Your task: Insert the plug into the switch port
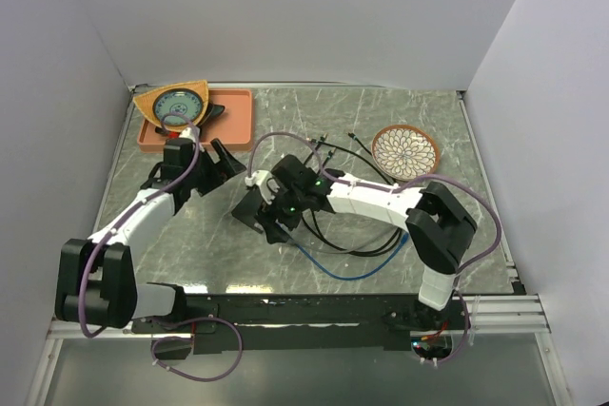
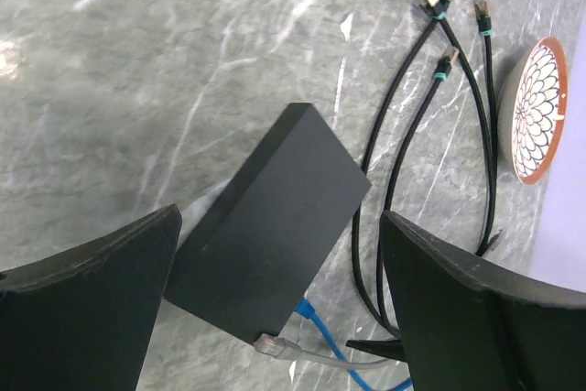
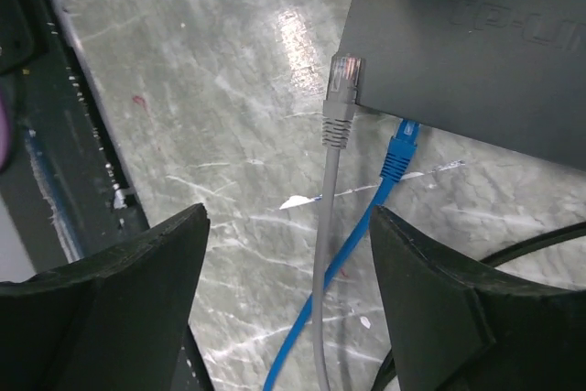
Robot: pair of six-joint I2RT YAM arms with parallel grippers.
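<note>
From the near edge of the grey marbled surface (image 1: pixel 214 254), the right arm reaches in toward the middle. The right end effector (image 3: pixel 288 226) hangs with its fingers (image 3: pixel 119 290) spread wide and grips nothing. A grey cable runs up between them without touching either one. At its end the plug (image 3: pixel 341 98), clear-tipped with a grey boot, has its tip against the near long edge of the flat black switch (image 3: pixel 476 43). The switch port is tucked under that edge, and I cannot tell whether the plug is seated in it. Just beside the plug, a blue plug (image 3: pixel 401 144) meets the same edge, and its blue cable (image 1: pixel 347 275) trails back toward the arms.

Beyond the switch and to the left, the left end effector (image 2: pixel 279 222) hovers above it. It is opened about as wide as it goes and has nothing in its hold. To the right of the switch lie black cables with gold-tipped plugs (image 2: pixel 445 59). Past them sits a round patterned plate (image 1: pixel 405 151). At the far left corner is an orange tray (image 1: pixel 238 116) holding a triangular orange dish (image 1: pixel 176 102).
</note>
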